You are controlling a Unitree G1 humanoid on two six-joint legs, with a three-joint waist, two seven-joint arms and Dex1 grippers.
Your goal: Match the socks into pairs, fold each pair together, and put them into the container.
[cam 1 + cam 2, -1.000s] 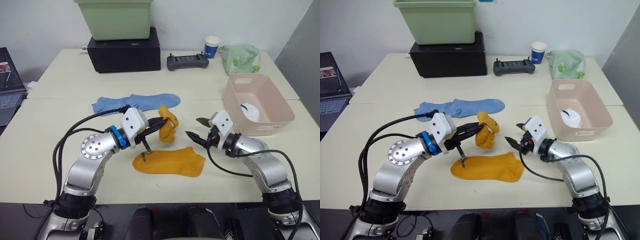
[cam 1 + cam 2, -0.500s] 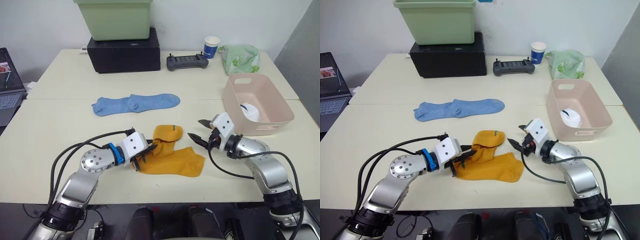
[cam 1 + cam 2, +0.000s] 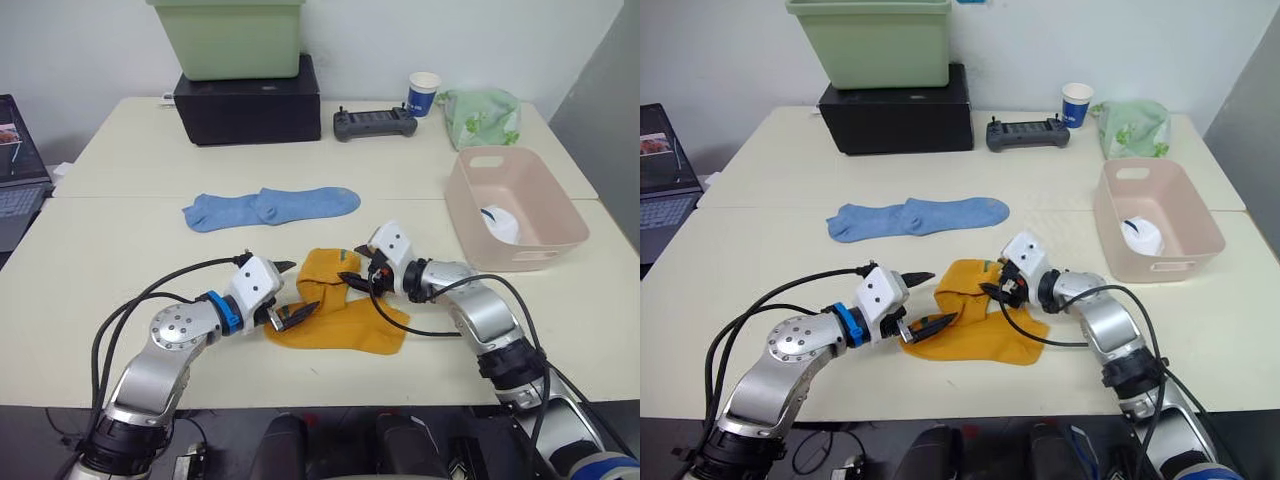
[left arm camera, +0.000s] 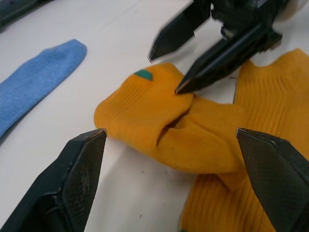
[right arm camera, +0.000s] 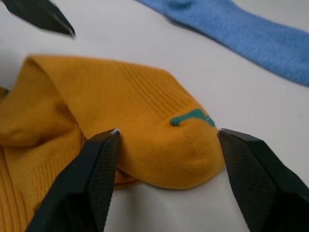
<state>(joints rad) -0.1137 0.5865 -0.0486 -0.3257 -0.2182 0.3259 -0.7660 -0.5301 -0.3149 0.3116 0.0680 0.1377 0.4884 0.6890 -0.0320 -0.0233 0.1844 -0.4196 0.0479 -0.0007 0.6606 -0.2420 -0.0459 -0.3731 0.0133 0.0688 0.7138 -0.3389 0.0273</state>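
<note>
Comparing with half a second ago: the right hand (image 3: 352, 279) has come leftward from beside the basket and now sits at the toe end of the upper mustard sock (image 3: 325, 277); the left hand (image 3: 290, 291) has let go of that sock and its fingers are spread wide. A second ago the left hand held this sock lifted above the bench (image 3: 120, 250); the sock now lies down on it.

Containers: pale pink basket (image 3: 520, 238) at the right side of the bench, one white folded bundle (image 3: 500, 222) inside, against its near left part. Light green tub (image 3: 232, 38) stands on the black box (image 3: 250, 105) at the far side; contents not visible.

Socks: upper mustard sock lies crumpled, partly overlapping the flat mustard sock (image 3: 350, 325) beneath it. Right wrist view shows the right hand's two fingers apart, one on each side of the toe end with the small green mark (image 5: 192, 117); contact with the fabric cannot be told, nothing gripped. Left wrist view shows the left hand's fingers well apart, released, with the crumpled sock between and beyond them, and the right hand's fingertips at the toe end. Two light blue socks (image 3: 272, 206) lie flat end to end, farther back toward the black box, well apart from both hands.

Also on the bench: black controller (image 3: 375, 124), paper cup (image 3: 424, 94), green bag (image 3: 482, 116).
</note>
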